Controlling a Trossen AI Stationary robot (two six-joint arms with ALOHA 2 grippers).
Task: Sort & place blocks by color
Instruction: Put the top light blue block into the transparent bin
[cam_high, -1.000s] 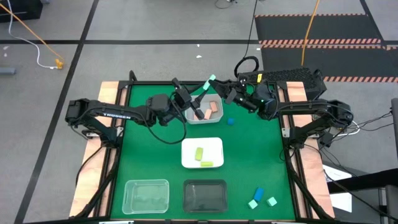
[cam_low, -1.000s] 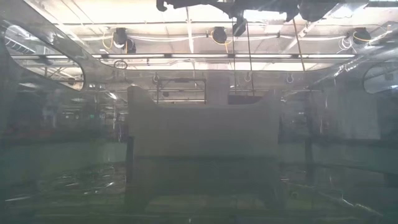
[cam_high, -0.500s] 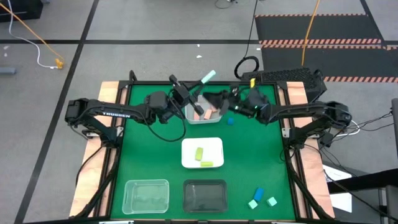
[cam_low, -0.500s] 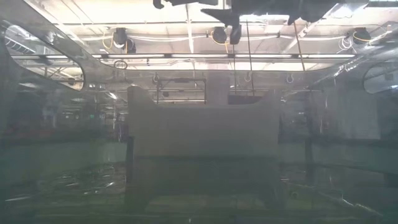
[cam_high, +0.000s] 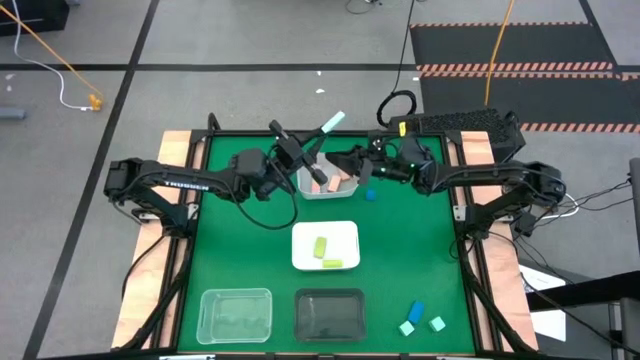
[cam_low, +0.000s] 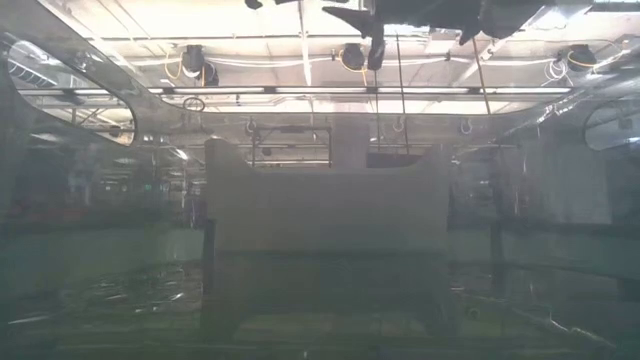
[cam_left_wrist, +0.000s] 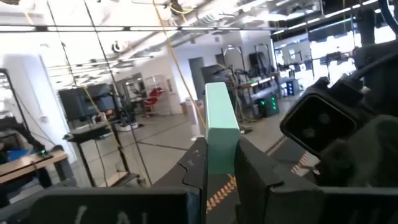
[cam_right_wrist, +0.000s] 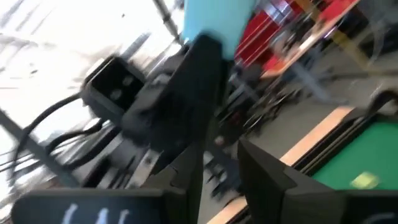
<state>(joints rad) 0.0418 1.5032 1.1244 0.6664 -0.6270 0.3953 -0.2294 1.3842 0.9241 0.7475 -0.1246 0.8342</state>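
My left gripper (cam_high: 310, 150) is raised over the far edge of a small clear tray (cam_high: 308, 190) and is shut on a pale mint bar (cam_high: 333, 123). The bar sticks out past its fingertips. My right gripper (cam_high: 349, 160) hangs close by on the bar's right, over the same tray. Its fingers stand a little apart with nothing between them (cam_right_wrist: 221, 171). Salmon blocks (cam_high: 343, 173) lie in the clear tray. Two yellow-green blocks (cam_high: 321, 246) lie on a white tray (cam_high: 300, 262). A blue block (cam_high: 370, 195) rests on the green mat. My left gripper pinches the mint bar's near end (cam_left_wrist: 220, 163) between its two fingers, one on each long side. The fingers come from the table's left, slanting upward, and lie along the bar. The bar juts out beyond the fingertips (cam_left_wrist: 219, 106), tilted upward and lifted clear of the tray.
Near the front edge stand a larger clear tray (cam_high: 235, 316) and a black tray (cam_high: 330, 316). One blue block (cam_high: 416, 311) and two mint blocks (cam_high: 408, 328) lie on the mat at the front right. Wooden rails (cam_high: 180, 150) frame the green mat.
My right gripper has barely moved, and has turned a little. The mint bar stays in my left gripper, tipped slightly more upright.
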